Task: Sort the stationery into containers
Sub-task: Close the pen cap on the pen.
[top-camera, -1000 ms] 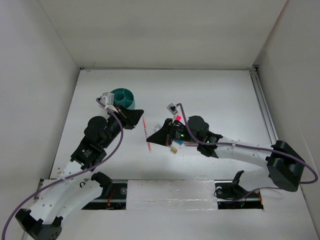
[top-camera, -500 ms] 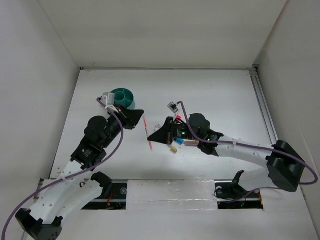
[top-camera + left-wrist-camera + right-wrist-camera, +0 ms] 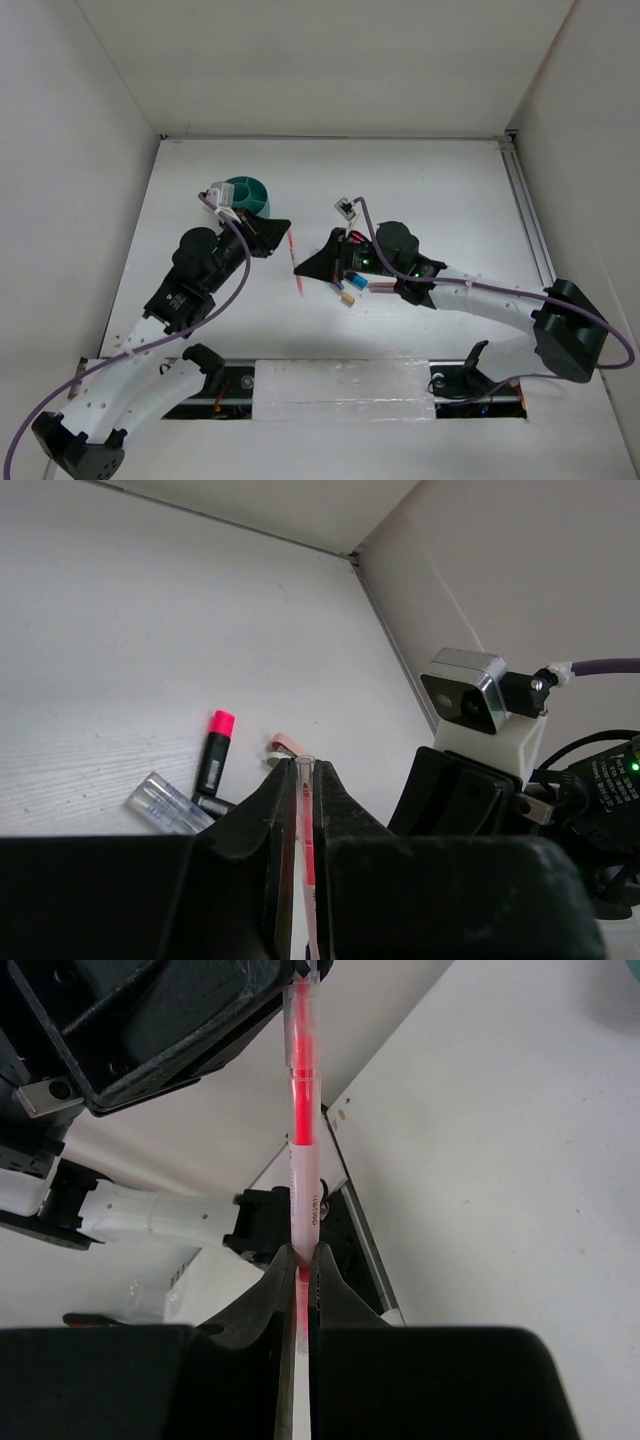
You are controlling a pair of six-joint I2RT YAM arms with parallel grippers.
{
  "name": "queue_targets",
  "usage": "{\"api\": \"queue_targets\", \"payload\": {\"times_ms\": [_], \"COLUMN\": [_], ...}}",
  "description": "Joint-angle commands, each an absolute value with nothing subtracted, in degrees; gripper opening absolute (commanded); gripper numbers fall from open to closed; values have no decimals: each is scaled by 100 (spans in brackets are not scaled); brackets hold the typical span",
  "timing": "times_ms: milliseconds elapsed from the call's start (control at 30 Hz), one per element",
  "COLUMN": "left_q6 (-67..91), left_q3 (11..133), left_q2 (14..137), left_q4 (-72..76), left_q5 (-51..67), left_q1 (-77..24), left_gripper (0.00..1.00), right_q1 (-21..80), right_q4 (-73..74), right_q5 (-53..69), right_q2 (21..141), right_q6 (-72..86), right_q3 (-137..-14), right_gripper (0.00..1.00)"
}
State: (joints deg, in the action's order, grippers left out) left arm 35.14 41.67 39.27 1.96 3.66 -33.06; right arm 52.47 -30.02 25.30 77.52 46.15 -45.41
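While right tool [image 3: 297,1252] pinches pink pen [image 3: 303,1080], left tool [image 3: 300,767] seemingly pinches its other end; pen tips hidden.

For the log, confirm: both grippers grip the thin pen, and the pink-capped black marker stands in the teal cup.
Wrong: the left wrist view shows the marker lying on the table. The left gripper and right gripper do grip the thin pen.

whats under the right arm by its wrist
In the top view a blue-capped marker and a tan block poke out beneath the right arm. The arm covers parts of them and whatever else lies there.
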Motion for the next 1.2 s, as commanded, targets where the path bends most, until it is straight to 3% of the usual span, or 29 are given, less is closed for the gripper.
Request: {"api": "queue_targets", "payload": {"times_ms": [0,533,1167], "left_q6": [3375,2830,2725], "left_q3": [4508,5010,5010], "left_q2": [4034,4315,4368], "left_q4": [-43,-966,-1020], "left_q5": [457,1037,1204], "left_q1": [-3331,-3331,-3331], "left_gripper": [0,0,0], "right_q1": [5221,4878,4412], "right_q4": [-3445,-3629,-3885], "right_q5": [2496,2855,3295], "right_q2": [7752,7928,8050], "right_q6": [4395,4474,5071], "right_q3": [-4896,-5423,-6012], "right_gripper": [0,0,0]}}
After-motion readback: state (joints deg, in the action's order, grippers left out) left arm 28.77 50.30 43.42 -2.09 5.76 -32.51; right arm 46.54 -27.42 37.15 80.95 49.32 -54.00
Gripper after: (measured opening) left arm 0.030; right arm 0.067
